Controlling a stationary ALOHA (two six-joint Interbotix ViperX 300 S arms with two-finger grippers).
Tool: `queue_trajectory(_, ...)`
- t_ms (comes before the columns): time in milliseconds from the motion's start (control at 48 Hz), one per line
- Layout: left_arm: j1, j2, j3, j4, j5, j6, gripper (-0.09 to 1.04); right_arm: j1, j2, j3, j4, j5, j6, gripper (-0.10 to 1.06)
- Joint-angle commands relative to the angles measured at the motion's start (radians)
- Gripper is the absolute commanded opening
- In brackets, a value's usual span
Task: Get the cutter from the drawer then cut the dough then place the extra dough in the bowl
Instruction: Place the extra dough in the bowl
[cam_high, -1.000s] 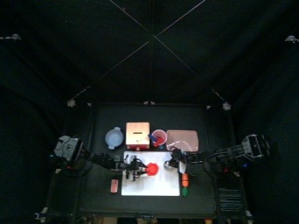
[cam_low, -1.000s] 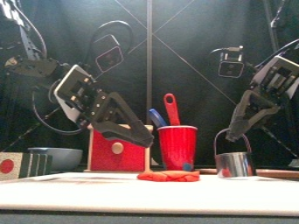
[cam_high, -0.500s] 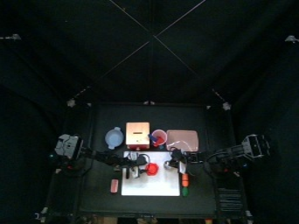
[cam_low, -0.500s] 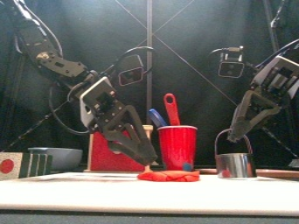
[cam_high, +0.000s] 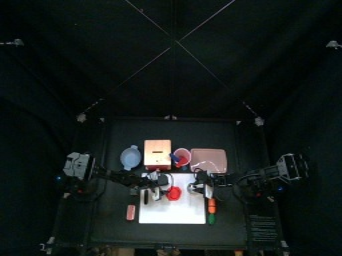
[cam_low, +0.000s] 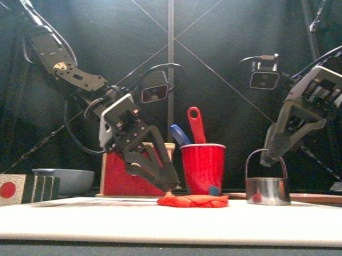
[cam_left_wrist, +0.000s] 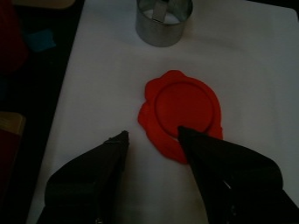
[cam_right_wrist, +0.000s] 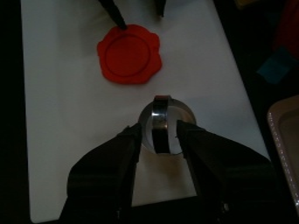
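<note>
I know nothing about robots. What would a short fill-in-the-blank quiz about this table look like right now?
The flat dough on the white board is ____ in colour.
The right gripper holds the metal cutter by its wire ____.
The left gripper, low at the dough's edge, has its jaws ____.
Missing words: red; handle; open.

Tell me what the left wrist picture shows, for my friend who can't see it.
The left gripper, its two black jaws open, hangs at the edge of a flat red dough disc with a circle pressed into it, lying on the white cutting board. Past the dough, the round metal cutter stands on the board.
</note>
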Motion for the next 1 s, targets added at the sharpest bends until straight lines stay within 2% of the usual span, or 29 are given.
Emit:
queue_trajectory(21,0.003,-0.015,-0.021,-0.002,-0.003,0.002,0.86,-0.003,-0.018,-0.021,-0.003,-0.003,0.003,0.76)
queue_trajectory(1000,0.003,0.037,-0.04,-0.025,0.014,0.0,0.85,-0.003,-0.009,-0.021,-0.003,0.0,0.005,0.76)
